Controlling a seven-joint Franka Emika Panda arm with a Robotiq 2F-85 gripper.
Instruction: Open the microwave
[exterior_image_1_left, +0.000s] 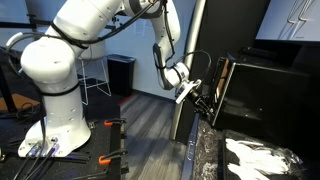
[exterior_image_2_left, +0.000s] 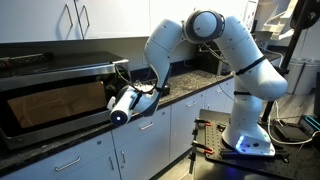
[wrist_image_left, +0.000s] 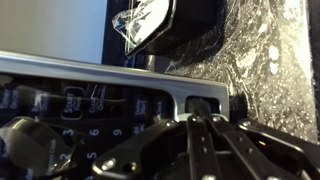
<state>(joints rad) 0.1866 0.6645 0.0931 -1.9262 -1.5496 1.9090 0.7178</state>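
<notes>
The microwave (exterior_image_2_left: 50, 100) is a large black box with a dark glass door, standing on a speckled counter; it also shows in an exterior view (exterior_image_1_left: 265, 90). My gripper (exterior_image_2_left: 122, 93) is at the microwave's control-panel end, fingertips against its front (exterior_image_1_left: 203, 100). In the wrist view the two fingers (wrist_image_left: 195, 122) are shut together with nothing between them. Their tips are at a dark button (wrist_image_left: 200, 103) in the silver panel strip, next to the number keypad (wrist_image_left: 85, 112). I cannot tell whether the door has come off its frame.
Granite counter (wrist_image_left: 265, 50) runs under the microwave. White plastic bags (exterior_image_1_left: 255, 155) lie on it; a plastic-wrapped object (wrist_image_left: 150, 25) sits beyond the panel. White cabinets (exterior_image_2_left: 140, 140) stand below. A stool (exterior_image_1_left: 95, 75) is on the floor and orange-handled clamps (exterior_image_1_left: 110, 125) are on my mounting table.
</notes>
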